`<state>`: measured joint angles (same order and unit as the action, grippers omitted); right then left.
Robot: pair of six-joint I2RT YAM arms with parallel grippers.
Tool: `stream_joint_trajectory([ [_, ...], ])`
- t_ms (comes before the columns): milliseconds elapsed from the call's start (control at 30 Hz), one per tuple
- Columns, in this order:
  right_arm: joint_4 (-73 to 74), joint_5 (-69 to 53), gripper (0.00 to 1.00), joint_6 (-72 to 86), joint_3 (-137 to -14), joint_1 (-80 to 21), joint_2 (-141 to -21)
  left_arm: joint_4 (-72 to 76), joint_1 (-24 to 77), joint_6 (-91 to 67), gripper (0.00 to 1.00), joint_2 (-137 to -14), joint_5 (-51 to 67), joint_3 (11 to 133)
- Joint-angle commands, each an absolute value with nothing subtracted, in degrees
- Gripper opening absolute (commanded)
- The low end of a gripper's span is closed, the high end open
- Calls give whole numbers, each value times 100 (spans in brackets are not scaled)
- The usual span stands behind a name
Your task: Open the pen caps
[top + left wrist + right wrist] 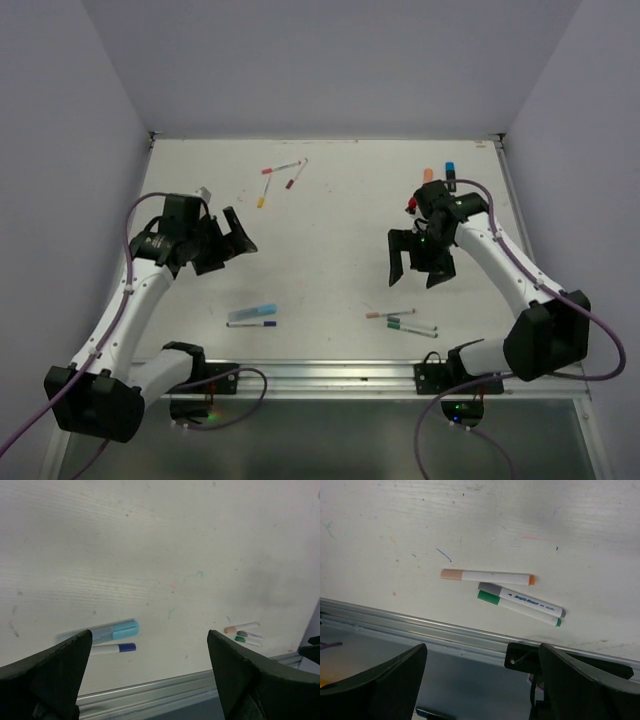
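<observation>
Both grippers hover open and empty above the white table. In front of my left gripper lie a highlighter with a light blue cap and a thin white pen with a dark blue cap. Below my right gripper lie three white pens with a peach cap, a grey cap and a green cap. All caps sit on their pens.
Three more thin pens lie at the back left. An orange cap and a blue cap show behind the right arm. A metal rail runs along the near table edge; walls close in both sides.
</observation>
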<state>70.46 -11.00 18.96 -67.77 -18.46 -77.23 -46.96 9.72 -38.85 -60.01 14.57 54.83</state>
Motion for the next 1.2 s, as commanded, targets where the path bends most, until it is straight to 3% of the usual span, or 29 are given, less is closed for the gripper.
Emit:
stream_joint_trajectory([
  [0,6795,-993,97,1679,-6908,-1925,-8269,-5318,967,-3314,100,-5994,465,5591],
  [133,6776,-801,90,1591,-7276,-2591,-8876,-4852,616,-3296,100,-6073,1765,5151],
  [367,7023,-158,75,827,-7972,-3269,-9668,-5071,554,-2751,100,-6179,1196,5862],
  [533,6724,-631,62,589,-7761,-3348,-9694,-4913,554,-2584,94,-6039,1432,5994],
  [733,6390,-817,61,483,-7944,-3892,-9957,-4922,554,-2479,91,-5898,1416,5854],
  [933,5793,-1117,64,703,-9384,-4920,-10827,-5326,554,-2680,89,-6011,256,6160],
  [1033,5458,-888,66,1036,-9720,-5062,-11240,-5256,615,-2593,81,-6020,341,6153],
  [1167,5344,-756,68,1581,-9862,-5045,-11180,-4905,756,-2094,56,-5942,1255,5443],
])
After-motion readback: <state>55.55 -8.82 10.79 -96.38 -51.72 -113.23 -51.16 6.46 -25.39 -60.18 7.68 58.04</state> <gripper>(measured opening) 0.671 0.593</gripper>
